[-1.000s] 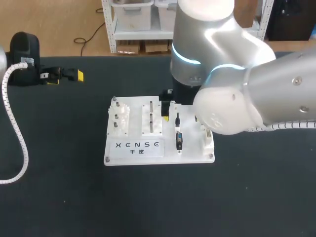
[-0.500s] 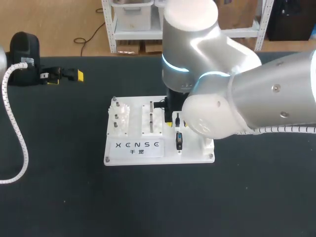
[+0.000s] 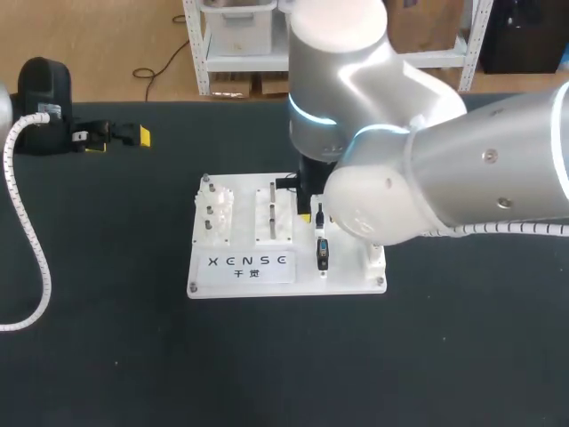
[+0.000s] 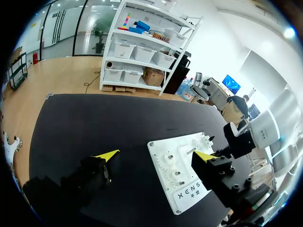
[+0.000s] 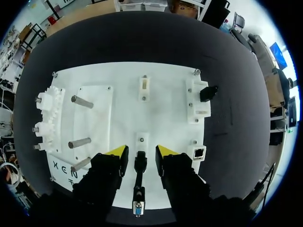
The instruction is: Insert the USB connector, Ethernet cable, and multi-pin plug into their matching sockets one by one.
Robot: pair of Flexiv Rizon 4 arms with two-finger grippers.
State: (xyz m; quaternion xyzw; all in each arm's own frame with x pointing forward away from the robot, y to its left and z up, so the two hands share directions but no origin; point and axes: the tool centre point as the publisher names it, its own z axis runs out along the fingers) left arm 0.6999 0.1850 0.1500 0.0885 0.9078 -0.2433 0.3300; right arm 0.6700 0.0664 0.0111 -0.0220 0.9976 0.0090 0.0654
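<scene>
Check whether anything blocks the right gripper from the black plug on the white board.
Nothing visible does. The black plug sits on the white board in the gap between the right gripper's open fingers, with nothing between it and either finger.

Hidden: the right arm [image 3: 427, 178] is covering the white board [image 3: 240, 267] at its far right part, and the right gripper [image 5: 140, 152], from overhead. The gripper's body is hiding the board edge under the wrist.
Indistinct: sockets [image 4: 177, 165] ahead of the left gripper [image 4: 157, 154] are showing too small to identify.
</scene>
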